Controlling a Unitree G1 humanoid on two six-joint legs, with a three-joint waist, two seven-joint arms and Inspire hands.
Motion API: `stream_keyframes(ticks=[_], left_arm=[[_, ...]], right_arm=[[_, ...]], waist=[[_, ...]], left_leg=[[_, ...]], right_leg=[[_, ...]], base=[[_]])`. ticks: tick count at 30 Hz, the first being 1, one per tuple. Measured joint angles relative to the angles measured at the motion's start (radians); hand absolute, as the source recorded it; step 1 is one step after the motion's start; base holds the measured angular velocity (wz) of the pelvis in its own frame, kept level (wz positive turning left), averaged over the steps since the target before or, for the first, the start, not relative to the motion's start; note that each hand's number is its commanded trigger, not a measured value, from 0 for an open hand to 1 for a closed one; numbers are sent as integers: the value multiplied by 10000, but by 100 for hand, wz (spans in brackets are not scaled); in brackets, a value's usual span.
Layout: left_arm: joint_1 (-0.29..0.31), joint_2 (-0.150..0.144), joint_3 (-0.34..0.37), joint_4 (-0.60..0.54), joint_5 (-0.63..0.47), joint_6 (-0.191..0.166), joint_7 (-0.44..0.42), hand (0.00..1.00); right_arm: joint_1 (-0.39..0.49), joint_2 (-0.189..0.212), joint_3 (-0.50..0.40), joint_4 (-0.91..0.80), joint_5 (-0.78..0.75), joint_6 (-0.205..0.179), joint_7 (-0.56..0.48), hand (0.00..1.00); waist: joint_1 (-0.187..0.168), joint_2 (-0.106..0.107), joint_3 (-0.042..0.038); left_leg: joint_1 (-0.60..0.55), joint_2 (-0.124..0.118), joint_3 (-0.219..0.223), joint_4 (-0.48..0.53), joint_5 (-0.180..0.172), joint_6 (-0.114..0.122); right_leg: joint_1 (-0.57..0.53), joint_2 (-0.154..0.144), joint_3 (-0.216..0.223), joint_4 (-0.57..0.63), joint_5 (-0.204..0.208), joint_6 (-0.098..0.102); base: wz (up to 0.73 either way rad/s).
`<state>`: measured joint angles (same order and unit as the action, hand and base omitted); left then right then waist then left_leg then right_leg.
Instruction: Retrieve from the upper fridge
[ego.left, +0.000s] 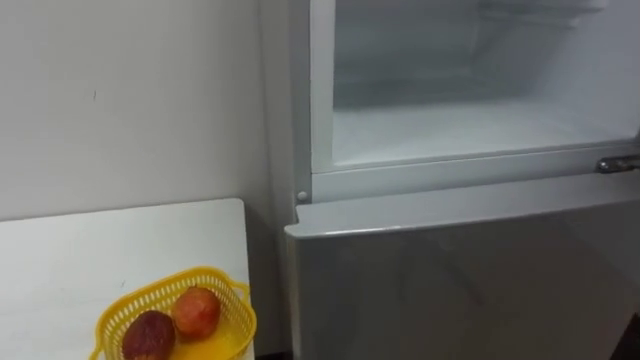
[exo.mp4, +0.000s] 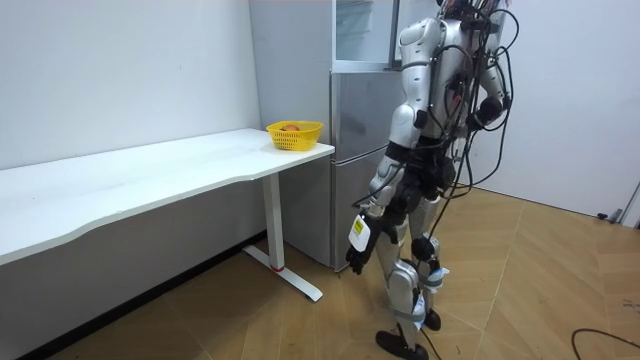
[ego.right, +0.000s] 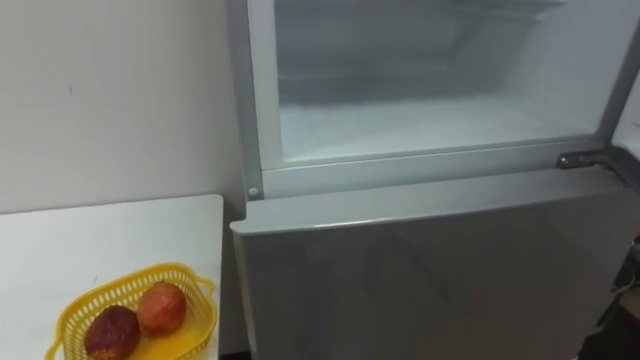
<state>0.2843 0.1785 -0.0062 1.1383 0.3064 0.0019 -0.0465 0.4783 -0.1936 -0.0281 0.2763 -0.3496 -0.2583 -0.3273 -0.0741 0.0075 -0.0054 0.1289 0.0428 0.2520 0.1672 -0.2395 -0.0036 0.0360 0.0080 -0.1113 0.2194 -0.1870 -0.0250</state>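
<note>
At the fridge front: the robot stands close to the tall grey metal fridge (ego.left: 460, 290), whose top part is open.
White top shelf (ego.left: 470, 130): looks bare; nothing to take shows on it.
Fruit: two round red fruits (ego.left: 197, 312) lie touching in the yellow plastic mesh basket (ego.left: 140, 298) on the flat white counter (ego.left: 100, 250), just beside the fridge.
Left hand (exo.mp4: 356, 258): hangs low by the leg, open.
Do it well: look deep inside first, then reach in level, clear of the frame.
Eye views: show inside the fridge and the fruit.
Room view: shows the robot without its head, and its low arm.
</note>
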Motion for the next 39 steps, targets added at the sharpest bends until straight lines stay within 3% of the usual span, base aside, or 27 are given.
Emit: stream_keyframes(ticks=[7, 11, 17, 22, 25, 31, 39], left_arm=[[123, -36, 12, -447, -394, 134, 315, 0], [144, -38, 26, -535, -428, 125, 428, 0], [411, -15, 511, -565, -829, -75, 469, 0], [527, 18, 821, -810, -1063, -91, 446, 0], [668, 13, 1023, -1081, -1053, -93, 446, 0], [790, 53, 1499, -1325, -977, -91, 431, 0], [754, 93, 2034, -1502, -957, -95, 444, 0]], right_arm=[[-137, 156, -89, 2608, 3021, 201, -506, 0], [-317, 315, -838, 3533, 5499, 396, -690, 0], [-664, 463, -2355, 3516, 9092, 417, -1535, 0], [-1119, 362, -3514, 2859, 10726, 382, -2482, 0], [-1345, 238, -4096, 1924, 11926, 384, -3022, 0], [-1816, 118, -5151, 370, 12541, 385, -4036, 0], [-2496, -915, -6309, -1473, 12171, 356, -5125, 0]], waist=[[-69, 18, -37], [-296, -28, -11], [-608, -318, 10], [-674, -520, 83], [-725, -576, 62], [-893, -666, 23], [-1073, -757, 18]], left_leg=[[83, -4, 76, -12, 2, -1], [204, -18, 60, -19, 1, -1], [224, -6, -21, 2, 2, -2], [188, -34, -37, -6, 2, -2], [32, -52, -80, -7, 1, -2], [-58, -56, -95, -8, 4, -4], [4, -53, -31, -13, 5, -5]], right_leg=[[66, 1, 56, -10, -8, 0], [237, -46, 35, -135, -67, 36], [222, -75, 0, -97, -103, -2], [120, -49, 23, 19, -166, 18], [6, -46, 21, 26, -187, 39], [-25, -25, -38, 24, -179, 35], [-15, -14, -20, -14, -179, 34]], base=[[-2], [4], [1], [1], [4], [2], [-3]])
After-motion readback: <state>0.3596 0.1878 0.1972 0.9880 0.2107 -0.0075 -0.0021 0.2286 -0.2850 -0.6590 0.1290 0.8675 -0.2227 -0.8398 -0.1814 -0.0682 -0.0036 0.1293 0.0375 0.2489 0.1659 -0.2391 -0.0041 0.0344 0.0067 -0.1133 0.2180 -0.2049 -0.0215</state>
